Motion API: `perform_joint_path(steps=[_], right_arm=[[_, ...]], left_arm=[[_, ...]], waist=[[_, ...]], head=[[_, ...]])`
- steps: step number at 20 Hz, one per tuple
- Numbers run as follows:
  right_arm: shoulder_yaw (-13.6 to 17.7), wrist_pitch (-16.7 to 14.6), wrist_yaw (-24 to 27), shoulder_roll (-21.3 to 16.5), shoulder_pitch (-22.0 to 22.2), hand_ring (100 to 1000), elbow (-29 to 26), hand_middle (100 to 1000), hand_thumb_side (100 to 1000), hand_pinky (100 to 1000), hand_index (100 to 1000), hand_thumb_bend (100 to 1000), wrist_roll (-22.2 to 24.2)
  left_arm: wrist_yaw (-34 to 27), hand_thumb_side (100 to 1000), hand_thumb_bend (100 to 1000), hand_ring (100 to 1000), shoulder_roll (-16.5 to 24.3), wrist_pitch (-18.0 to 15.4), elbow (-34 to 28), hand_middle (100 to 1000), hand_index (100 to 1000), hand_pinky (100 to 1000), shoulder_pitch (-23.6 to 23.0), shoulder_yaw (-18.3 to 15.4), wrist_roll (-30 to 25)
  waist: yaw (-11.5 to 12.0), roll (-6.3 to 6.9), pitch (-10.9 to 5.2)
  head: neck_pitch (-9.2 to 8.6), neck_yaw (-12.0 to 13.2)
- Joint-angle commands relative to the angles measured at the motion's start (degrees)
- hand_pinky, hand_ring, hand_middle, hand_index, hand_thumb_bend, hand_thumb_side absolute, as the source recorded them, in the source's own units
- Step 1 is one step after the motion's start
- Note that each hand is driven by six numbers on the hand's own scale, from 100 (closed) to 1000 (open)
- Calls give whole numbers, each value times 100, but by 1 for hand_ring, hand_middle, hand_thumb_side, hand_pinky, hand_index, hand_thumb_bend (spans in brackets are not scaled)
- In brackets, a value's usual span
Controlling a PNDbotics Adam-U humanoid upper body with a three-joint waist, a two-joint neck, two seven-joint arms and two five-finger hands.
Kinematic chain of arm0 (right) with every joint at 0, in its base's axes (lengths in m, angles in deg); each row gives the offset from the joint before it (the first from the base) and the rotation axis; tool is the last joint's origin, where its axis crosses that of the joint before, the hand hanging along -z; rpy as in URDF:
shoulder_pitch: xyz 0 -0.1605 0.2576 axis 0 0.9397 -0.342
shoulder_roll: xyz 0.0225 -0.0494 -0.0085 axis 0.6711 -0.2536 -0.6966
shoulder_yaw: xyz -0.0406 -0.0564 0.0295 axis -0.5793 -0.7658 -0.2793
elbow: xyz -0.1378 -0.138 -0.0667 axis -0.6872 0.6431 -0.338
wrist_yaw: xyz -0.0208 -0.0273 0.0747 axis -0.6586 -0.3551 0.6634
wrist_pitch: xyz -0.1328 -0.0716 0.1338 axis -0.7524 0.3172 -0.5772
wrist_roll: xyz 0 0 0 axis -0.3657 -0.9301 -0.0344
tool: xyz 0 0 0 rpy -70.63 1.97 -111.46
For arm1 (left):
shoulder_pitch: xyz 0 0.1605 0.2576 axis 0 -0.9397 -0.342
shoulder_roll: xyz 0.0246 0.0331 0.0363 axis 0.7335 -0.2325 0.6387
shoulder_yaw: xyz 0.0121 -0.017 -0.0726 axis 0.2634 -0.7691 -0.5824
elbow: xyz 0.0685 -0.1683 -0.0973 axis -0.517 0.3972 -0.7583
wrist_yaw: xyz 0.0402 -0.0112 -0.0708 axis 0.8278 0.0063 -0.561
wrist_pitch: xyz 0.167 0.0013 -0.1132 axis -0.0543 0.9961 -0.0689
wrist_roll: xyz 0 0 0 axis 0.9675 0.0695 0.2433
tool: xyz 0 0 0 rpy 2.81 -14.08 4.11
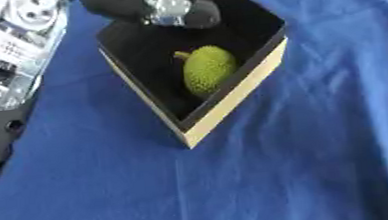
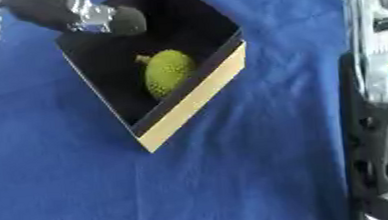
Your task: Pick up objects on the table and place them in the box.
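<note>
A green bumpy fruit [image 1: 207, 69] with a short stem lies inside the box [image 1: 232, 99], which has a black inside and tan outer walls and sits askew on the blue cloth. My left hand [image 1: 191, 13] reaches in from the upper left and hangs over the box's far corner, above and apart from the fruit. Only part of it shows: a black finger with a silver joint, stretched out and holding nothing. My right hand is out of view; only its forearm [image 2: 387, 90] runs down the right edge.
My left forearm [image 1: 4, 58], silver and black, lies along the left edge close to the box. The blue cloth [image 1: 265, 176] covers the table in front of and to the right of the box.
</note>
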Motion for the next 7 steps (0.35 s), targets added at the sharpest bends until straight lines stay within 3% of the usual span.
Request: perform_joint_path(steps=[1, 7], right_arm=[[9, -29, 6, -126, -105, 819, -87, 717, 328, 864, 859, 100, -10], [37, -44, -22, -235, -132, 819, -87, 717, 313, 863, 857, 100, -20]], left_arm=[[-422, 814, 883, 859, 227, 267, -495, 840, 958, 517, -7, -413, 744], [-1205, 751, 827, 841, 605, 487, -1282, 815, 941, 509, -491, -1017, 2299]], waist=[[43, -128, -858], [125, -187, -796]], head=[[-214, -17], [-373, -6]])
